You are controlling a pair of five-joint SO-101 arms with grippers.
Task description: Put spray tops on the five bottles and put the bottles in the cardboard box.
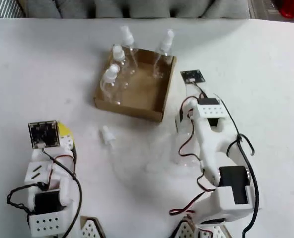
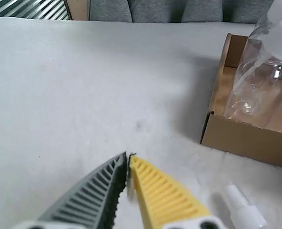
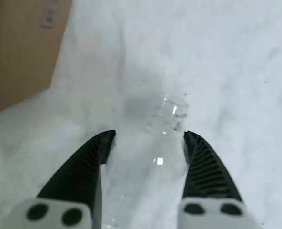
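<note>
Uncapped bottle (image 3: 153,167) is clasped between the right gripper's (image 3: 149,135) jaws, its arm stretched low right of the cardboard box (image 1: 132,106); the left gripper (image 2: 128,157) is closed.

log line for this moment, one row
cardboard box: four capped bottles | table: loose spray top | right gripper: shut on capless bottle | left gripper: shut, empty

Seemingly a home living room: a grey cushioned sofa (image 1: 137,7) behind the white table (image 1: 266,59), slatted blinds (image 1: 3,7) beside it.
</note>
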